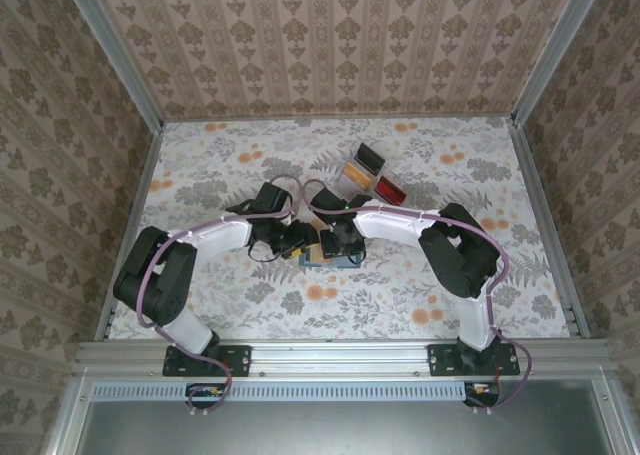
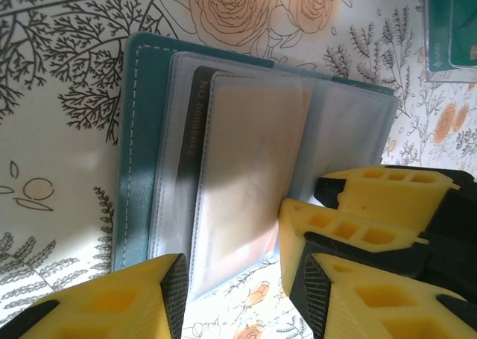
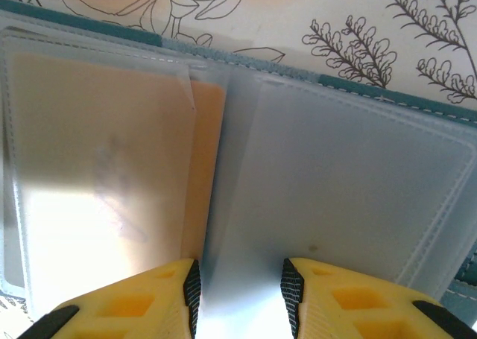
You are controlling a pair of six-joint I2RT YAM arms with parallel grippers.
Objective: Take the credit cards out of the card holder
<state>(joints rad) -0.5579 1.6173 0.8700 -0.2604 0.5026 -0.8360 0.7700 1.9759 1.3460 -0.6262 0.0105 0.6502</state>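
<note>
The card holder [image 1: 336, 260] lies open on the flowered table, teal cover [image 2: 138, 153] outward, clear sleeves up. A peach-orange card [image 2: 253, 160] sits in the top sleeve, and a dark card [image 2: 200, 108] shows under it. My left gripper [image 2: 238, 298] is open at the sleeve's near edge, its pads on either side and apart from it. My right gripper [image 3: 240, 288] is open too, low over the frosted right-hand sleeve [image 3: 350, 182], next to the orange card's bare edge [image 3: 207, 145]. Its yellow fingers [image 2: 350, 227] rest on the holder's right half. Both grippers meet over the holder [image 1: 318, 243].
A clear compartment tray [image 1: 372, 175] with black, yellow and red contents stands behind the holder, right of centre. Its corner, holding a teal card [image 2: 451, 33], lies close beyond the holder. Patterned walls close in the table on three sides.
</note>
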